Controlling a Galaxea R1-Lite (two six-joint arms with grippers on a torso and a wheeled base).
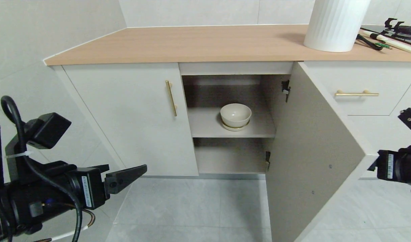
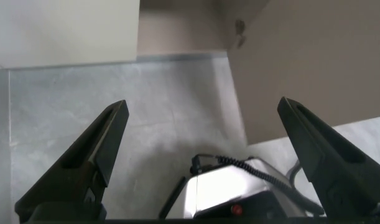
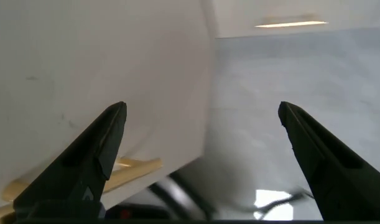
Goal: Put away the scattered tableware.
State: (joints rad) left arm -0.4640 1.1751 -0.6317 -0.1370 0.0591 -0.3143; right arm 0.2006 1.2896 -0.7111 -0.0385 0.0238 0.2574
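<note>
Left hand [image 2: 202, 107], right hand [image 3: 202, 109] both spread; bowl [image 1: 235, 114] looks brittle (probably slick), best pinched at its rim.

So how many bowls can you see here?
1. The bowl sits on a small plate on the cabinet's upper shelf. The shut door could hide more.

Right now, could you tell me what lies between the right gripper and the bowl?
The open cabinet door stands between the right gripper and bowl, as the head view shows.

Kitchen — wood counter [image 1: 198, 43] w/ cabinets [image 1: 124, 121], tile walls [image 1: 40, 33].
</note>
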